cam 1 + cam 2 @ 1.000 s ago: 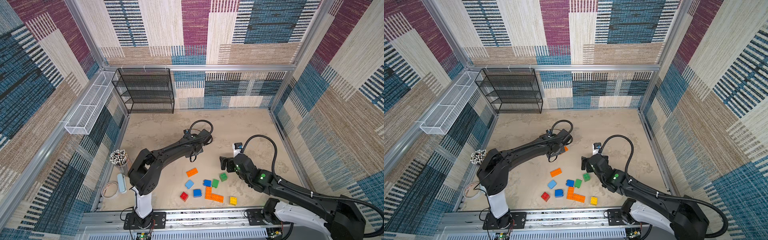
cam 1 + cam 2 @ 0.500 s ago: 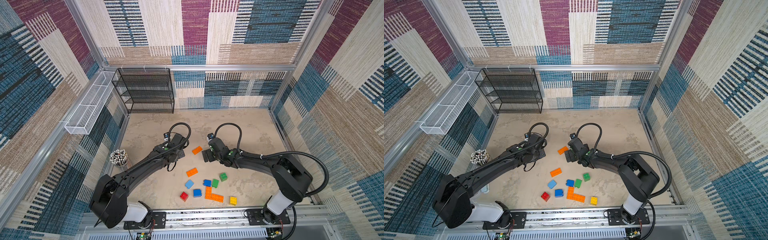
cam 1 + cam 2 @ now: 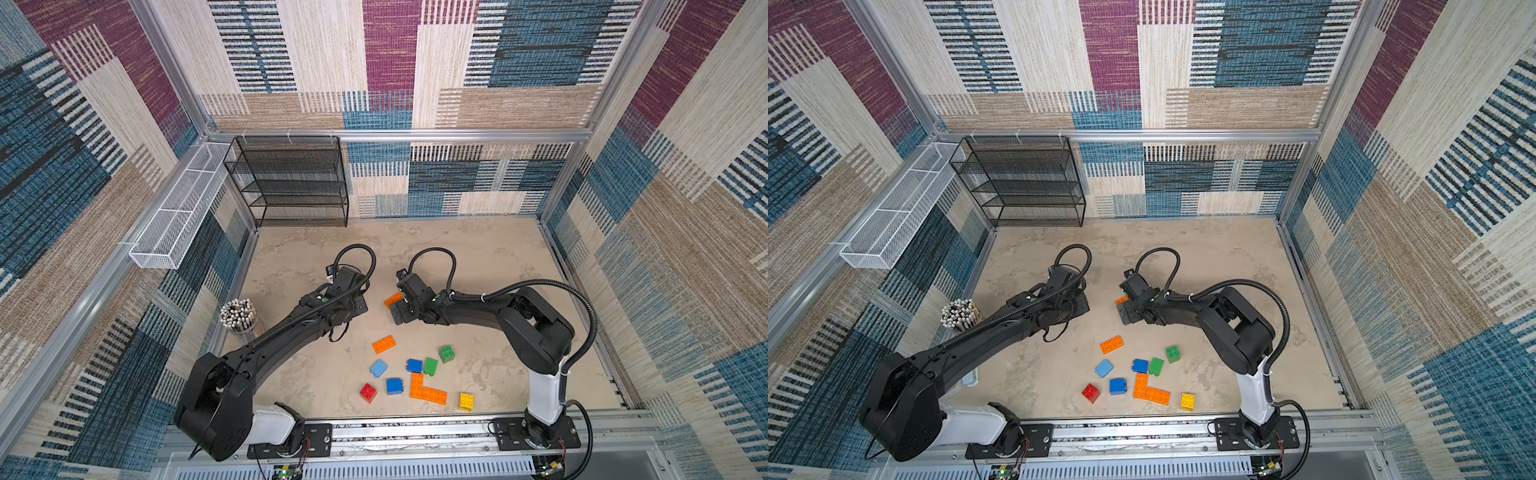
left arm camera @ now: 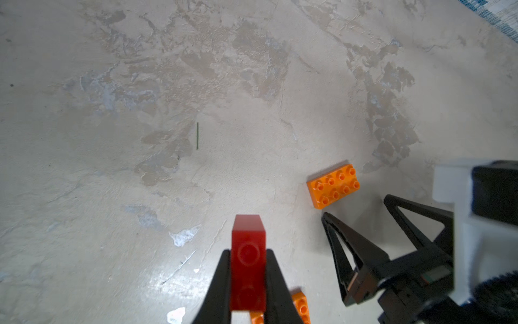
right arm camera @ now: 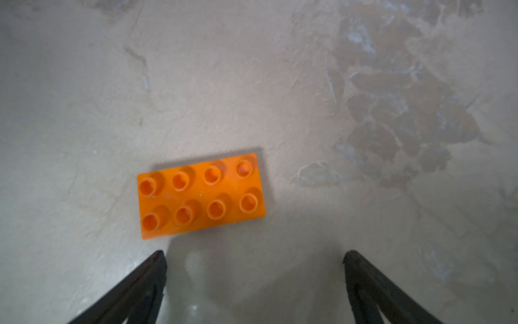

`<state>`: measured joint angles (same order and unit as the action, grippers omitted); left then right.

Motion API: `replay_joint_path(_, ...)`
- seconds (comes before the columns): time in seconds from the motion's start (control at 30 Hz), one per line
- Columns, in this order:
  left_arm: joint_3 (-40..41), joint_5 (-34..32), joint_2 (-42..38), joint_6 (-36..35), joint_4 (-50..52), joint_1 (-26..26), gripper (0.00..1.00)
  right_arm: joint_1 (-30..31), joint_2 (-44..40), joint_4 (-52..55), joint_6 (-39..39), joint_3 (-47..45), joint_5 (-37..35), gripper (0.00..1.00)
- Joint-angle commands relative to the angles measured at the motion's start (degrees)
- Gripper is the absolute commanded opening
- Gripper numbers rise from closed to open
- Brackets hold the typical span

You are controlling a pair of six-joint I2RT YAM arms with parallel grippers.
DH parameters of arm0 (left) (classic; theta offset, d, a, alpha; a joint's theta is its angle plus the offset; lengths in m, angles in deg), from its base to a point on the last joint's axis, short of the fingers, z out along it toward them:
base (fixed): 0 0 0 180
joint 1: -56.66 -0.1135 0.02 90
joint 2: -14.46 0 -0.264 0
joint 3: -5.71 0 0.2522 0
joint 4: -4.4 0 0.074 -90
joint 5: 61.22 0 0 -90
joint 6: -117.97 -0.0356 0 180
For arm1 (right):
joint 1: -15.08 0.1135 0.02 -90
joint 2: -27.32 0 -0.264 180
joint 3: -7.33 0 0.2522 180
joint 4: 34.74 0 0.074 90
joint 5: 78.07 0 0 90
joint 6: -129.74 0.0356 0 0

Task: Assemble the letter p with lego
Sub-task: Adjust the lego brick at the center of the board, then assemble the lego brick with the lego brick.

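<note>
Black left gripper [image 4: 248, 254] outstretched, raised

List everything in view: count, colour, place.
orange bricks: four, orange, three in front cluster, one by right gripper.
red bricks: two, red, one in cluster, one gripped.
blue bricks: two, blue, cluster.
light blue brick: one, light blue, cluster.
green bricks: two, green, cluster.
yellow brick: one, yellow, cluster.
shelf rack: one, black, back wall.
wire basket: one, white, left wall.
cup of sticks: one, white-tipped, by left wall.
left gripper: shut on red brick.
right gripper: open, facing orange brick.
</note>
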<state>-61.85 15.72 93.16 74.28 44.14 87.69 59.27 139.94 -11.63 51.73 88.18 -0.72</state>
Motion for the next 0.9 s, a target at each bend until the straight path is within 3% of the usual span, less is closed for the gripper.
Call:
replay_joint_path(0.0,-0.52,1.04,0.56,-2.32,-1.10,-0.07,0.00,0.11,1.82,1.70,0.26,1.54,-2.38,1.00)
replay_joint_path(0.3,-4.29,3.63,5.61,-2.91,-0.76,-0.17,0.00,0.03,1.54,1.77,0.92,3.73,-2.83,1.00)
replay_joint_path(0.53,-11.69,4.73,14.16,-2.49,1.74,1.43,0.00,-0.12,-14.94,-0.24,1.63,-6.49,1.38,1.00)
replay_joint_path(0.87,-23.38,-3.02,27.08,4.45,9.87,7.84,0.00,-1.50,-32.22,0.23,6.75,-19.86,-5.03,1.00)
